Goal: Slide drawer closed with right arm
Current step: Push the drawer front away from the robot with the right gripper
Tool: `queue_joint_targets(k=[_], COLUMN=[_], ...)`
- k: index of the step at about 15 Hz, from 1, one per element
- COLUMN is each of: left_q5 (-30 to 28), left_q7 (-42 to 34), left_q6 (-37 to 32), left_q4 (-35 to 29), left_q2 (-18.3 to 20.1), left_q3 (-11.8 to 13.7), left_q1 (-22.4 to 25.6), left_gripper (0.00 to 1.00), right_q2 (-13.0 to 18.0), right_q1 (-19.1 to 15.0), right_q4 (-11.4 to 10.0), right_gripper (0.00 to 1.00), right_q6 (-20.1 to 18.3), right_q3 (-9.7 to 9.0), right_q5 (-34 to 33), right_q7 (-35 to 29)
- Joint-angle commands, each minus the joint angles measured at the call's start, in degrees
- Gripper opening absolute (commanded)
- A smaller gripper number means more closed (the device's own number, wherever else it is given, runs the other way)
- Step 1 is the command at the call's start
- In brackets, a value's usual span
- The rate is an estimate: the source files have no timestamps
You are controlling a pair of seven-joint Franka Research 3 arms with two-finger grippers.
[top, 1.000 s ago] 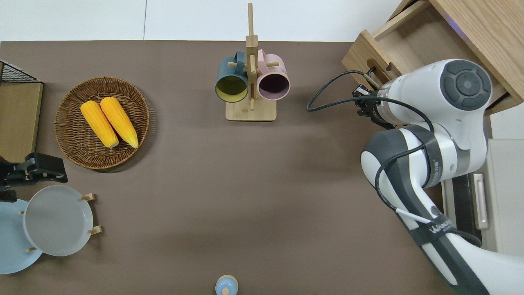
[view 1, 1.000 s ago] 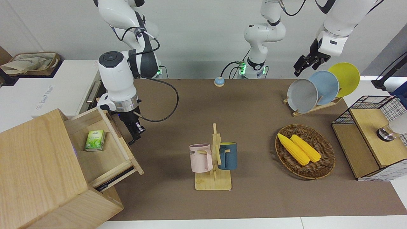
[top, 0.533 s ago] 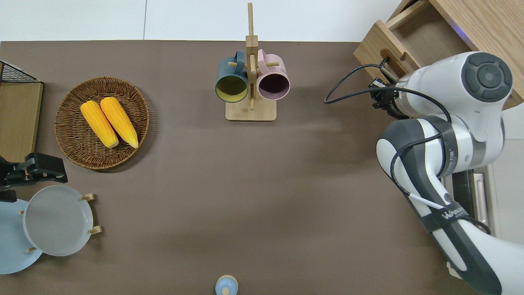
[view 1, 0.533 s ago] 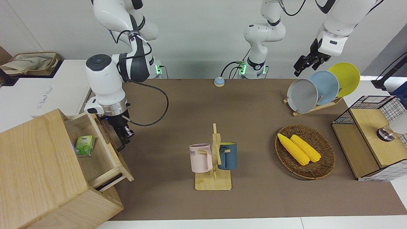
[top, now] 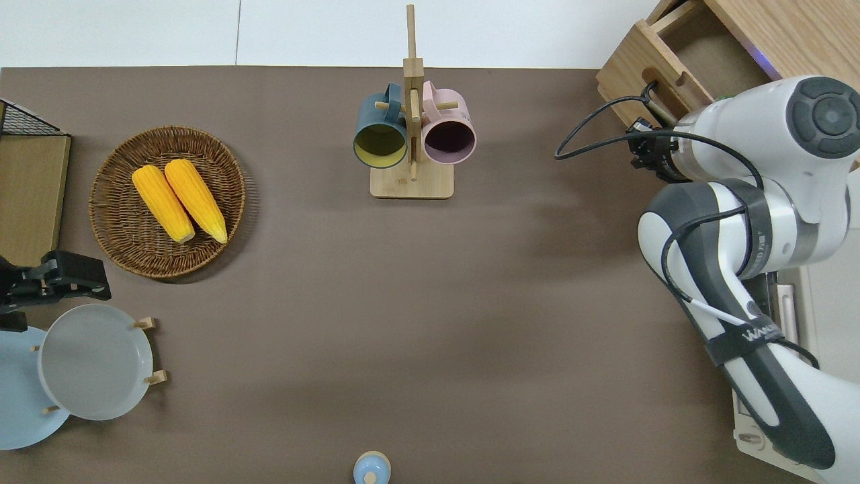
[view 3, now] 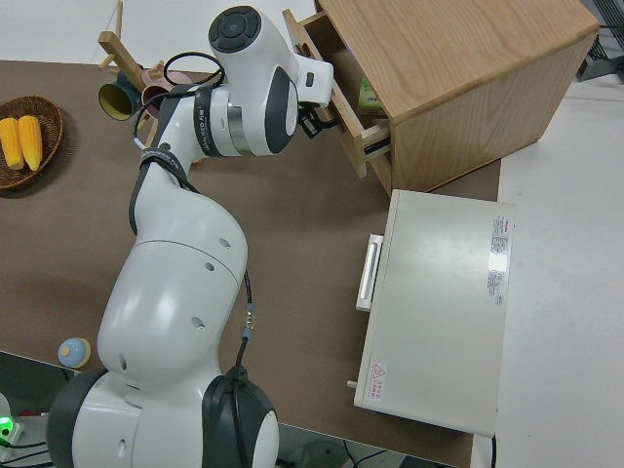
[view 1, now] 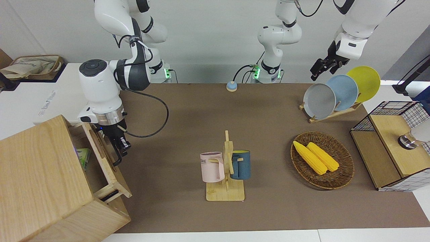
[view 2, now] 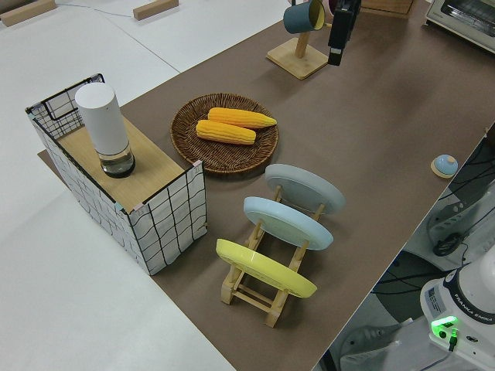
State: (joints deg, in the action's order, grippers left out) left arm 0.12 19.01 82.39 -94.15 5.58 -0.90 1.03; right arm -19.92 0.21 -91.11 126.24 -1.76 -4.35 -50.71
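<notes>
The pale-wood drawer (view 1: 107, 164) stands partly open out of the large cabinet (view 1: 40, 174) at the right arm's end of the table. Its black bar handle (view 1: 116, 160) faces the table's middle. A green box (view 1: 84, 158) lies inside, mostly under the cabinet top. My right gripper (view 1: 120, 151) is down against the drawer front, at the handle. In the overhead view the right gripper (top: 641, 131) sits right at the drawer front (top: 625, 67). In the right side view the gripper (view 3: 322, 122) touches the drawer (view 3: 341, 102). My left gripper (view 1: 319, 71) is parked, open and empty.
A white toaster oven (view 3: 439, 302) stands next to the cabinet, nearer to the robots. A mug stand (view 1: 225, 174) with a pink and a blue mug is mid-table. A basket of corn (view 1: 322, 159), a plate rack (view 1: 336, 94) and a wire box (view 1: 393, 144) are at the left arm's end.
My right gripper has moved toward the cabinet with the drawer front. The drawer has slid further in, and the green box is now mostly covered. The left arm has not moved.
</notes>
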Motion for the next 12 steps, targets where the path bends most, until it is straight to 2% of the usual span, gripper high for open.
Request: queue_joint_targets(k=[1, 3, 8, 12], left_q5=[-0.21, -0.21, -0.21, -0.21], left_q7=[-0.55, -0.55, -0.55, -0.64], left_q6=[-0.12, -0.12, -0.12, -0.12], left_q4=[0.02, 0.02, 0.02, 0.02], left_q2=[0.49, 0.49, 0.49, 0.49], left_q3=[0.29, 0.29, 0.29, 0.29], left_q1=[-0.24, -0.24, -0.24, -0.24], left_gripper=[0.99, 0.99, 0.99, 0.99], right_q2=[-1.53, -1.79, -2.67, -3.99], right_q1=[-1.44, -1.61, -3.01, -4.33], right_q4=[2.34, 2.34, 3.57, 5.59], right_gripper=[0.0, 0.0, 0.0, 0.0], right_q6=[1.91, 2.26, 4.28, 4.37], right_q3=[1.58, 2.46, 2.81, 2.81], right_q5=[-0.31, -0.13, 0.66, 0.66], right_q7=[4.29, 6.32, 7.03, 8.08])
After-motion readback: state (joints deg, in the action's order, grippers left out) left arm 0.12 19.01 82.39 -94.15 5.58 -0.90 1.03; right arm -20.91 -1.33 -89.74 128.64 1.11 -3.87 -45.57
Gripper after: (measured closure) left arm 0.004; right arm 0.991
